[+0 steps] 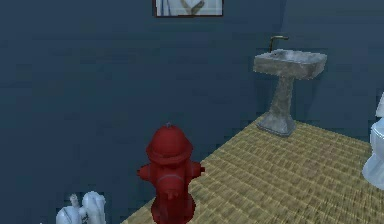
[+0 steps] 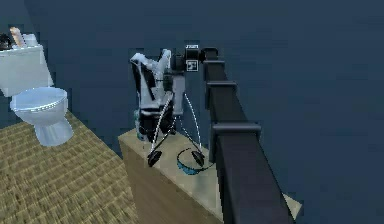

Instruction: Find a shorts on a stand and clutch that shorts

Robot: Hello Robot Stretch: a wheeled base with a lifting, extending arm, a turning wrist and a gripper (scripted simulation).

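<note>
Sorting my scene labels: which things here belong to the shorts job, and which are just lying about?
Job: stand; small bluish thing on it, possibly the shorts; end effector.
Lying about: red hydrant; pedestal sink; toilet; wall picture.

The forward view's right edge cuts off the toilet (image 1: pixel 378 150).

The forward view looks ahead and slightly down over the woven floor (image 1: pixel 290 170). A red hydrant (image 1: pixel 170 178) is close at 6 o'clock, and a pedestal sink (image 1: pixel 288 70) stands farther off at 2 o'clock against the blue wall (image 1: pixel 80 70). The arm side view looks out sideways along the arm (image 2: pixel 235 140), which is near at 5 o'clock. Both views share the toilet (image 1: pixel 378 150), at the 3 o'clock edge ahead and at 10 o'clock sideways, and the same floor.
</note>
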